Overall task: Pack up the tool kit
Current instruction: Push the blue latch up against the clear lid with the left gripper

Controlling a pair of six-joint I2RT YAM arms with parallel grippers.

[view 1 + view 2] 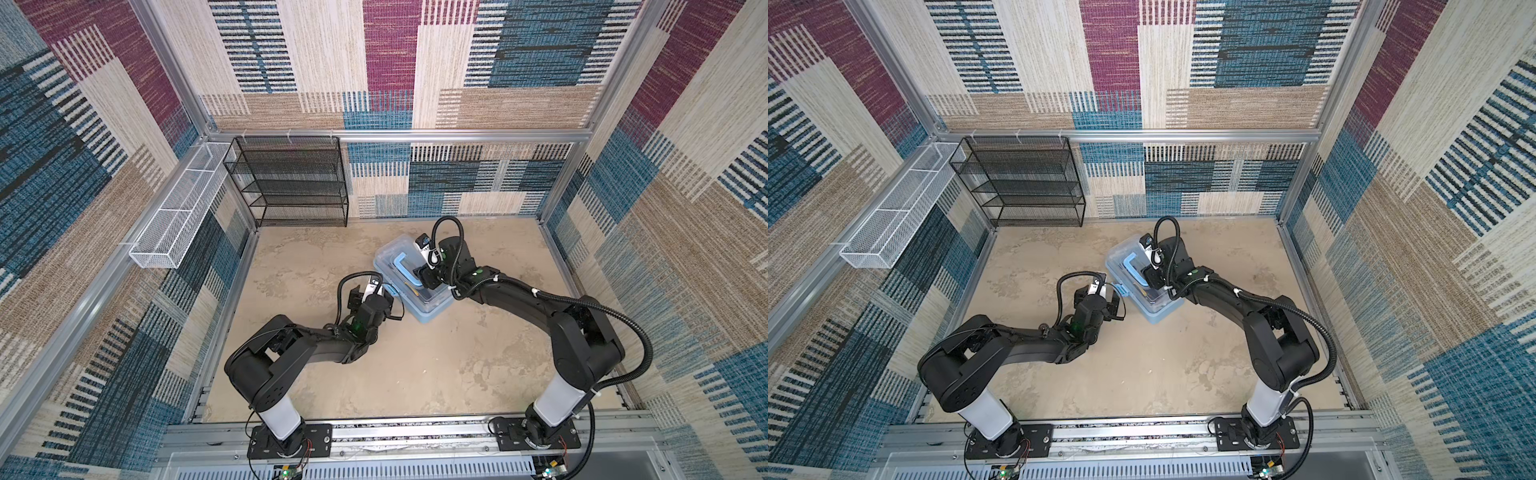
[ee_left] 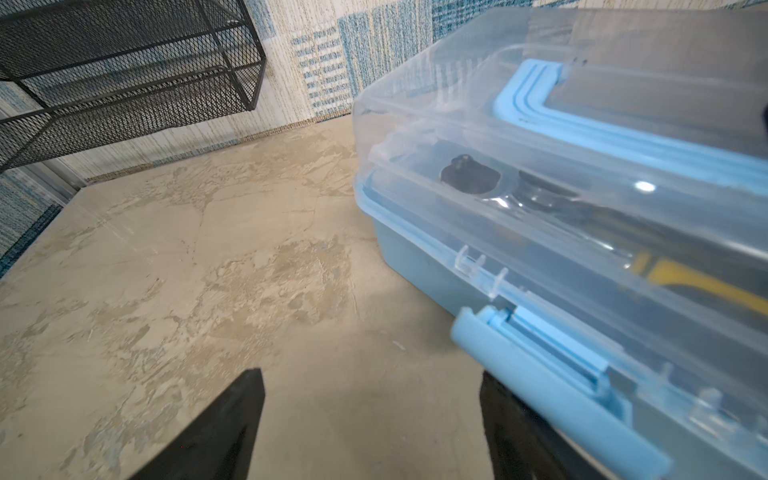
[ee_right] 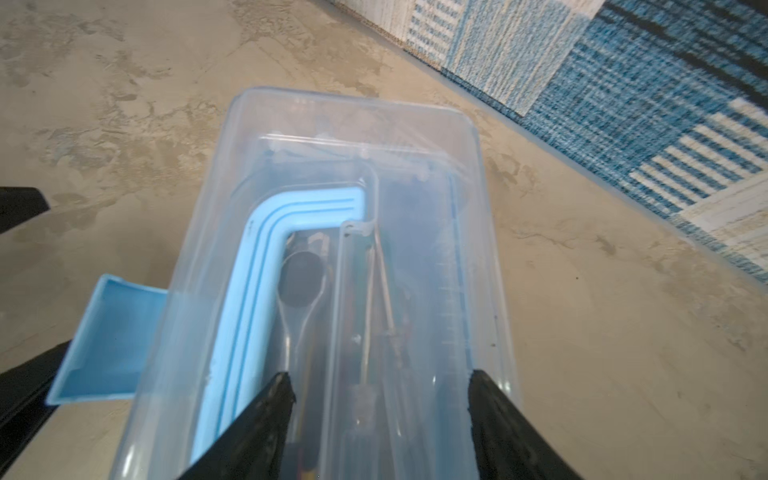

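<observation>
Two arms, one job by my read: getting the case latched.

The stone-look table (image 1: pixel 415 374) carries the light-blue tool case (image 1: pixel 430 312). It sits mid-table toward the back wall, skewed to the table edges, between the two arms.

- **Transparent lid** (image 3: pixel 415 166): down over the base. It looks seated along the rim I can see; the far side I can't check.
- **Blue C-shaped handle** (image 3: pixel 257 257): lies flat on the lid.
- **Side latch** (image 2: pixel 540 382): flipped outward, not yet snapped. That's the step in hand.
- **Contents, seen through the lid:** a ratchet (image 3: pixel 301 278) and a yellow-handled tool (image 2: pixel 698 282). Nothing visibly pokes above the rim.
- **Right gripper** (image 3: pixel 380 382): jaws spread, empty, over the lid top beside the handle. Can't tell if it touches the lid.
- **Left gripper** (image 2: pixel 370 386): jaws spread wide, empty, low at the latch side, one finger just beside the flap.

To do it well:
- Right arm presses straight down on the lid near the latch edge, not on the handle, so the rim stays closed and the case can't tip.
- Left arm folds the flap back against the case wall with one finger, pushing toward the right arm's hold.
- The case looks light and the table smooth, so an unbraced push likely just shoves it sideways.
- Go slow and square to the flap until it snaps home.
</observation>
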